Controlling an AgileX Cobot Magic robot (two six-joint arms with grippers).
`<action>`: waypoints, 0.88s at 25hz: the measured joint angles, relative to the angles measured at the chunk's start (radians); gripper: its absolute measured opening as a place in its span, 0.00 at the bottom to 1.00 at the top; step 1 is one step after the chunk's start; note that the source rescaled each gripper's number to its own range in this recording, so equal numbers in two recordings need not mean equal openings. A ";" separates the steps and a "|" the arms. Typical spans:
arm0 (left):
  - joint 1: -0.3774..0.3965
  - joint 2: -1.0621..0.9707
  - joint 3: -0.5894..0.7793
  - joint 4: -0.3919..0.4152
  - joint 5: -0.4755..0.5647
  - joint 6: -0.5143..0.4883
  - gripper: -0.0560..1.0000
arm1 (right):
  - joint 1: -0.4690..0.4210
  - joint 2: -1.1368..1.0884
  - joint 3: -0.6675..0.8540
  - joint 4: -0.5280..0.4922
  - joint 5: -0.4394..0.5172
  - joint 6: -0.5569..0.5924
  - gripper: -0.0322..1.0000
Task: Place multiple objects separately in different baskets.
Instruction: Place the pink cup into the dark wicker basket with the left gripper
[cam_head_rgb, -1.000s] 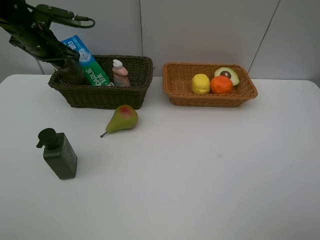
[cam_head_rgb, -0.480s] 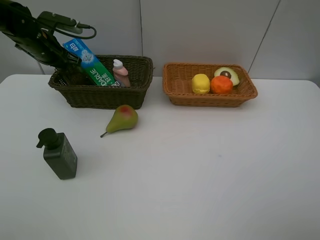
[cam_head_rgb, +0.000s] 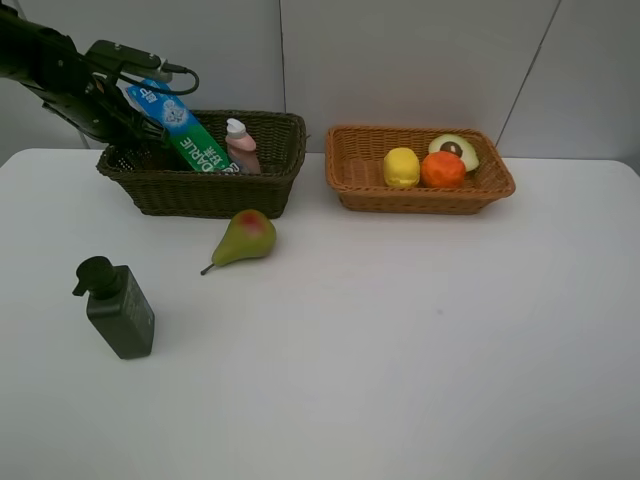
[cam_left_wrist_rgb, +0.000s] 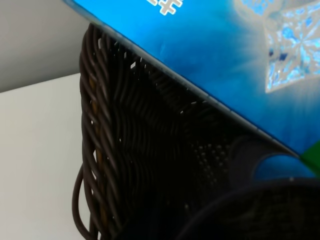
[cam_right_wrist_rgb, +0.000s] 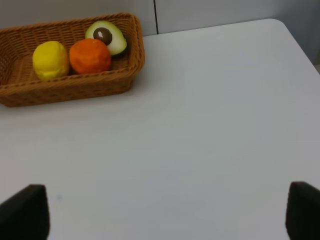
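The dark basket (cam_head_rgb: 215, 190) holds a leaning blue-green toothpaste box (cam_head_rgb: 180, 128) and a small pink bottle (cam_head_rgb: 240, 146). My left gripper (cam_head_rgb: 128, 122) hovers at that basket's left end, beside the box, shut; it holds a dark, round-rimmed vessel by its rim. The left wrist view shows the box (cam_left_wrist_rgb: 215, 55) and the basket's wall (cam_left_wrist_rgb: 130, 150). A pear (cam_head_rgb: 246, 236) and a dark green pump bottle (cam_head_rgb: 118, 310) stand on the table. The tan basket (cam_head_rgb: 420, 198) holds a lemon (cam_head_rgb: 401, 167), an orange (cam_head_rgb: 442, 169) and an avocado half (cam_head_rgb: 456, 150). My right gripper (cam_right_wrist_rgb: 160, 220) is open above bare table.
The white table (cam_head_rgb: 400, 340) stretches wide in front of both baskets. A grey wall runs close behind them. In the right wrist view the tan basket (cam_right_wrist_rgb: 75, 87) lies well away from the fingertips (cam_right_wrist_rgb: 25, 210), and the table's corner shows beyond.
My left gripper has moved a little lower at the dark basket's left end. The toothpaste box now leans a little lower. The right arm has not moved.
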 joint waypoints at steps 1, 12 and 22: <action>0.000 0.001 0.000 0.000 -0.002 0.000 0.05 | 0.000 0.000 0.000 0.000 0.000 0.000 1.00; 0.000 0.002 0.000 0.001 -0.008 0.000 0.05 | 0.000 0.000 0.000 0.000 0.000 0.000 1.00; 0.000 0.002 0.000 0.001 -0.009 0.001 0.10 | 0.000 0.000 0.000 0.000 0.000 0.000 1.00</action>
